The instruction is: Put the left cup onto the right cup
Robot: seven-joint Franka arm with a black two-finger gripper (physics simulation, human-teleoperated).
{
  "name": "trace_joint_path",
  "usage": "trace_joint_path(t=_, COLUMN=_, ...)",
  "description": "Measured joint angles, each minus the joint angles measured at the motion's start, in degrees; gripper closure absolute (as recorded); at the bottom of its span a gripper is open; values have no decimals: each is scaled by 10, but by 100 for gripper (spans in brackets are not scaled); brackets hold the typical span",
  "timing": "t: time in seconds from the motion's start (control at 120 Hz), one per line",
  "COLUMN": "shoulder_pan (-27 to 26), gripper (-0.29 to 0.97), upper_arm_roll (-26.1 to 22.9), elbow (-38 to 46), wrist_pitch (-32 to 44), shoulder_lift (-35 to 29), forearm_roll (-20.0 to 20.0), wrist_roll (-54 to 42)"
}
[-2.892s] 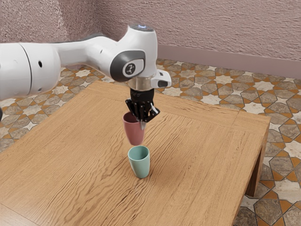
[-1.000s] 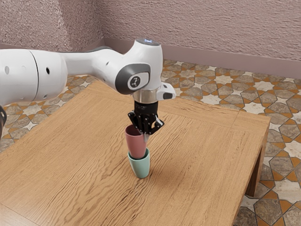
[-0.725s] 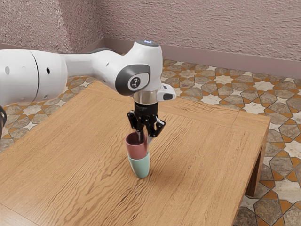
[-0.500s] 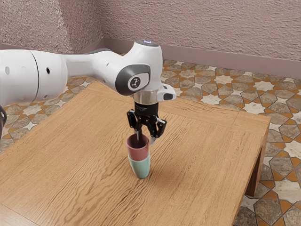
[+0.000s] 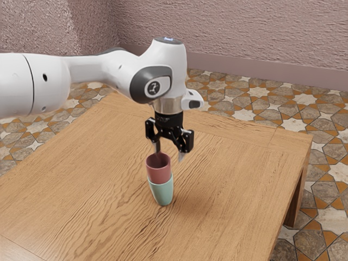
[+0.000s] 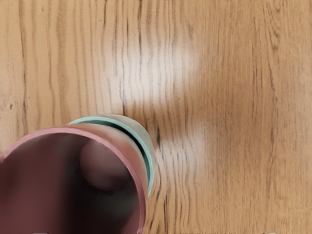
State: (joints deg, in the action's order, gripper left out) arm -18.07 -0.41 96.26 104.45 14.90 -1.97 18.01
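A dusty red cup (image 5: pixel 159 168) stands nested upright in a teal cup (image 5: pixel 162 191) on the wooden table (image 5: pixel 98 163). My black gripper (image 5: pixel 168 153) hangs open just above the red cup's rim, its fingers spread and touching nothing. From the wrist view I look down into the red cup (image 6: pixel 73 185), with the teal cup's rim (image 6: pixel 141 144) showing as a thin ring around it.
The table's far and right edges (image 5: pixel 293 147) drop to a patterned tile floor (image 5: pixel 326 114). A pink textured wall stands behind. Bare wood surrounds the stacked cups on all sides.
The red cup came down into the teal cup. My gripper then opened, let the cup go and rose a little above its rim.
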Motion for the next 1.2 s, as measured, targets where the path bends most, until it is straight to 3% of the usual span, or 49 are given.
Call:
trace_joint_path(t=0.567, shoulder_pan=0, gripper=1, upper_arm_roll=5, elbow=-4, wrist_pitch=-13, shoulder_lift=-43, forearm_roll=-27, wrist_roll=-5)
trace_joint_path(t=1.2, shoulder_pan=-7, gripper=0, upper_arm_roll=94, elbow=-9, wrist_pitch=-47, shoulder_lift=-73, forearm_roll=-36, wrist_roll=-109)
